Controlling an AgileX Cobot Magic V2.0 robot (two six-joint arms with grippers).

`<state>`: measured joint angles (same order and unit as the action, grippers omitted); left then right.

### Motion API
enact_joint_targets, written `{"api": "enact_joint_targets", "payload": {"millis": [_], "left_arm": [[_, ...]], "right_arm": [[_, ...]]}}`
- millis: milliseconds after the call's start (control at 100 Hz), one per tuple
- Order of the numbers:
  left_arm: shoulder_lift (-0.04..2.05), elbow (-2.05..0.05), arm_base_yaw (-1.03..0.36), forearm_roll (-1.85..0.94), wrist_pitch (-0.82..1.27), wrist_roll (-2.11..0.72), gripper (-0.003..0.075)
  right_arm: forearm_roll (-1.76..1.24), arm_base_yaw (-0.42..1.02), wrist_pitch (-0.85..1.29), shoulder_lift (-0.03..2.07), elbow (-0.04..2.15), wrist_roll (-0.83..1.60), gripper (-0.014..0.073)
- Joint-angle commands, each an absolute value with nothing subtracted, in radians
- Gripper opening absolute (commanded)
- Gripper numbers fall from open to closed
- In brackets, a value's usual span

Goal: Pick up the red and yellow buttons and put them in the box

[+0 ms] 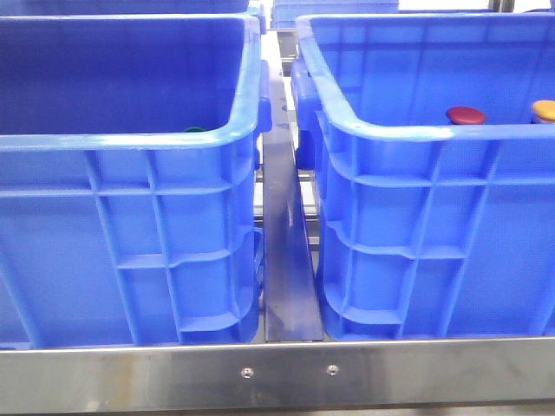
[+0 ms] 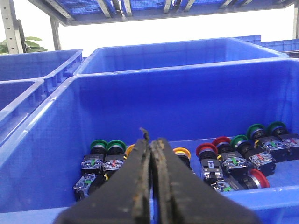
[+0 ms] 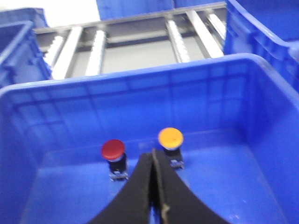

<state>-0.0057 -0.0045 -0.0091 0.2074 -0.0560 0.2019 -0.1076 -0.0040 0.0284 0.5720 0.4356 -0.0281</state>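
Standing upright on the floor of the right-hand box [image 1: 416, 130], the red button [image 3: 113, 149] and the yellow button [image 3: 170, 137] sit side by side, caps up, a small gap between them. That posture suggests a set-down rather than a drop, and with both colours inside this crate the task looks finished or nearly so.

The right gripper [image 3: 154, 161] hangs over that box, fingers pressed together with nothing between them; it points at the gap between the two buttons and touches neither, which fits a hand with no load left to carry.

The left gripper [image 2: 150, 142] is likewise closed and empty, poised above the left crate [image 1: 130, 143]. This crate serves as the supply: the pile of mixed buttons [image 2: 224, 161], green, red and yellow caps on their switch bodies, lies jumbled along its floor. In the front view only a green cap [image 1: 194, 131] peeks over its rim.

A metal rail [image 1: 282, 251] separates the two crates, keeping source and destination apart.
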Motion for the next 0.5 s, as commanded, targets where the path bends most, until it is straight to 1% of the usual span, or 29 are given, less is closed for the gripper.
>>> {"api": "enact_joint_targets", "payload": {"millis": [0, 110, 490], "left_arm": [[-0.035, 0.051, -0.007, 0.205, -0.136, 0.212, -0.0019], [-0.035, 0.051, -0.007, 0.205, -0.136, 0.212, -0.0019], [-0.035, 0.051, -0.007, 0.205, -0.136, 0.212, -0.0019]], "right_arm": [[-0.075, 0.023, -0.139, 0.532, 0.409, -0.048, -0.0097], [-0.054, 0.040, -0.198, 0.439, 0.318, -0.048, -0.0097], [-0.052, 0.040, -0.196, 0.078, 0.070, -0.048, -0.0097]]}}
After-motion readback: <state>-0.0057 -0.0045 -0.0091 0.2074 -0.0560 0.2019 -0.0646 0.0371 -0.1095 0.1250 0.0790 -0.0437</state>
